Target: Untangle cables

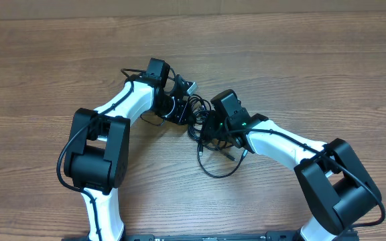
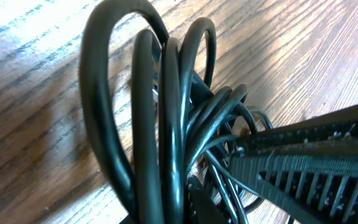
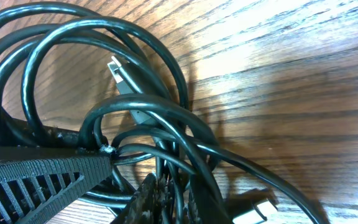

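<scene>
The cables (image 1: 197,115) are a knot of thin black cords in the middle of the table, and one slack loop (image 1: 221,169) trails toward the front. From the left, my left gripper (image 1: 179,107) is shut on the bundle. In the left wrist view several loops (image 2: 166,118) rise out of my left gripper (image 2: 185,196). From the right, my right gripper (image 1: 210,127) is partly open around the cables. In the right wrist view strands pass through my right gripper (image 3: 173,190), and two silver-tipped plugs (image 3: 117,70) (image 3: 255,211) lie loose among the cords.
The wooden table (image 1: 327,67) lies around the knot on all sides. The two grippers are almost touching. Each wrist view shows the other gripper's ribbed black finger (image 2: 316,168) (image 3: 42,174) close by. A grey part of my left gripper sticks out behind the knot.
</scene>
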